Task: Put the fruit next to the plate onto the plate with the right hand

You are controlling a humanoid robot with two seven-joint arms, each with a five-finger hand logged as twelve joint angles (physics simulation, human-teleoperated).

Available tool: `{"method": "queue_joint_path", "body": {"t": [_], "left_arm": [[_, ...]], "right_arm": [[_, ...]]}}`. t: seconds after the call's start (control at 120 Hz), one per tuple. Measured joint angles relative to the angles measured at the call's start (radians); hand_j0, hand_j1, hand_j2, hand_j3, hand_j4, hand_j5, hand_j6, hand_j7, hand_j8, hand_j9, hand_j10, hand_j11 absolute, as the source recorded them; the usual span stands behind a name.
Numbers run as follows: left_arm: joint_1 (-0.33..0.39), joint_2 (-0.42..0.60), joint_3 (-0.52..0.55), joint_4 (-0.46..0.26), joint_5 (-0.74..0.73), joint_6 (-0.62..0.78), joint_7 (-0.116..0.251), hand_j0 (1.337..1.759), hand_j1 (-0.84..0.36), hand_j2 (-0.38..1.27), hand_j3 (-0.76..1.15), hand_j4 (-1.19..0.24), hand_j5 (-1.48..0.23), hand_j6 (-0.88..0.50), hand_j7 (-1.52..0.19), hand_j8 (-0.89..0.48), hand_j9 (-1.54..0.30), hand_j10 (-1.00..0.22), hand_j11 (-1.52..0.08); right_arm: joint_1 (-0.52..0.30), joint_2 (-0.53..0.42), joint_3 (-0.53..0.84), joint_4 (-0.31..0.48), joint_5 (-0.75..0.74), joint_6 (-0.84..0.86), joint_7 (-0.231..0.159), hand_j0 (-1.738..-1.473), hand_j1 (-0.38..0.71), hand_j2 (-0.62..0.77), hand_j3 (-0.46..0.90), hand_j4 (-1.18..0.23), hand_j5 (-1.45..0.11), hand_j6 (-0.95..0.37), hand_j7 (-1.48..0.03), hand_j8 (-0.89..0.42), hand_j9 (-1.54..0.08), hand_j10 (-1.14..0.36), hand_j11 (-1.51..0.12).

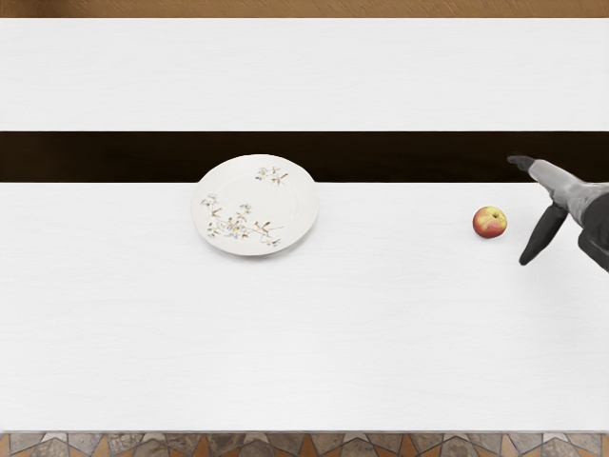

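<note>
A small red and yellow apple [489,222] lies on the white table, far to the right of the plate. The white plate [255,205] with a floral pattern sits near the table's back edge, left of centre, with nothing on it. My right hand [529,211] comes in from the right edge, just right of the apple and apart from it. Its fingers [539,238] are spread, one pointing up-left and another down-left, holding nothing. The left arm is out of view.
A dark gap [114,157] runs across the picture behind the plate, with another white surface [304,71] beyond it. The table's front edge [304,430] meets a patterned floor at the bottom.
</note>
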Motion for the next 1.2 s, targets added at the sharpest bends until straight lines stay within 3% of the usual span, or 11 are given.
{"method": "queue_joint_path", "body": {"t": [0.092, 0.217, 0.425, 0.717, 1.167, 1.2], "left_arm": [[0.000, 0.000, 0.000, 0.000, 0.000, 0.000, 0.000, 1.658, 0.07, 0.05, 0.00, -0.23, -0.30, -0.23, -0.30, -0.23, -0.30, -0.23, -0.30], [0.000, 0.000, 0.000, 0.000, 0.000, 0.000, 0.000, 1.658, 0.07, 0.05, 0.00, -0.23, -0.30, -0.23, -0.30, -0.23, -0.30, -0.23, -0.30], [0.000, 0.000, 0.000, 0.000, 0.000, 0.000, 0.000, 1.658, 0.07, 0.05, 0.00, -0.23, -0.30, -0.23, -0.30, -0.23, -0.30, -0.23, -0.30], [0.000, 0.000, 0.000, 0.000, 0.000, 0.000, 0.000, 1.658, 0.07, 0.05, 0.00, -0.23, -0.30, -0.23, -0.30, -0.23, -0.30, -0.23, -0.30], [0.000, 0.000, 0.000, 0.000, 0.000, 0.000, 0.000, 1.658, 0.07, 0.05, 0.00, -0.23, -0.30, -0.23, -0.30, -0.23, -0.30, -0.23, -0.30], [0.000, 0.000, 0.000, 0.000, 0.000, 0.000, 0.000, 1.658, 0.07, 0.05, 0.00, -0.23, -0.30, -0.23, -0.30, -0.23, -0.30, -0.23, -0.30]], "right_arm": [[0.001, 0.058, -0.007, -0.042, -0.014, -0.012, -0.033, -1.658, -0.30, 0.00, 0.00, -0.05, -0.05, -0.05, -0.05, -0.05, -0.05, -0.05, -0.05], [0.002, 0.127, -0.016, -0.101, -0.024, -0.031, -0.049, -1.658, -0.29, -0.01, 0.00, -0.06, -0.07, -0.06, -0.07, -0.06, -0.07, -0.06, -0.07], [0.003, 0.190, -0.028, -0.176, -0.030, -0.042, -0.055, -1.658, -0.14, -0.03, 0.00, -0.18, -0.23, -0.19, -0.23, -0.18, -0.23, -0.18, -0.23], [-0.003, 0.240, -0.035, -0.222, -0.043, -0.079, -0.056, -1.658, -0.01, -0.05, 0.00, -0.29, -0.37, -0.29, -0.37, -0.29, -0.37, -0.29, -0.37], [-0.003, 0.281, -0.108, -0.242, -0.080, -0.184, -0.056, -1.659, 0.03, -0.05, -0.01, -0.32, -0.42, -0.32, -0.42, -0.32, -0.42, -0.32, -0.42], [-0.004, 0.283, -0.110, -0.244, -0.081, -0.188, -0.056, -1.655, 0.03, -0.10, 0.08, -0.33, -0.42, -0.33, -0.42, -0.33, -0.42, -0.32, -0.42]]}}
